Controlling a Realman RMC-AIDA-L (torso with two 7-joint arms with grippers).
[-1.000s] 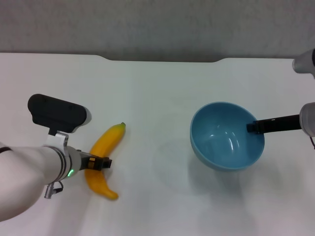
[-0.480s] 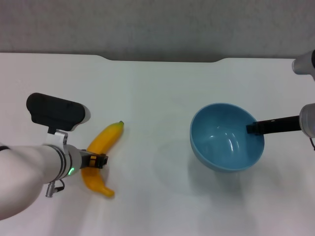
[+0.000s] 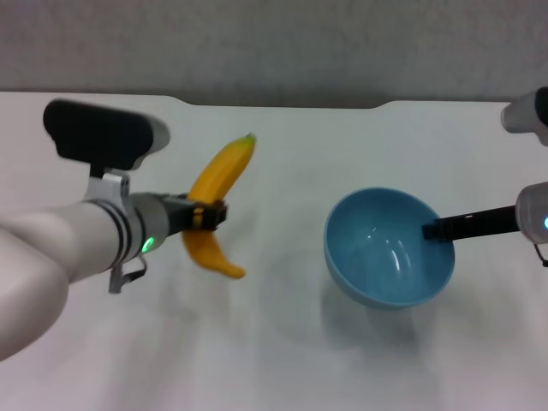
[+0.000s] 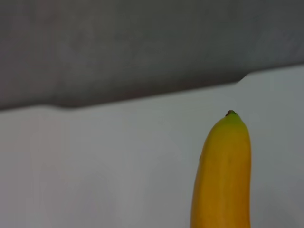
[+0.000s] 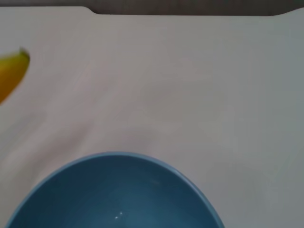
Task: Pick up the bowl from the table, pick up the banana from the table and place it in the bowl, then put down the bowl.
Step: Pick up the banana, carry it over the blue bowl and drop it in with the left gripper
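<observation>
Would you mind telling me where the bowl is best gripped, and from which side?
Grip the bowl by its rim on the robot's right, where the right gripper pinches its thin wall. The deep round body is too wide to span.

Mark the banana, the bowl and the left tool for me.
banana (image 3: 221, 175): head view, upper half of its body.
bowl (image 3: 377, 257): head view, inside bottom.
left tool (image 3: 204, 216): head view, fingertips clamped on the banana's middle.
</observation>
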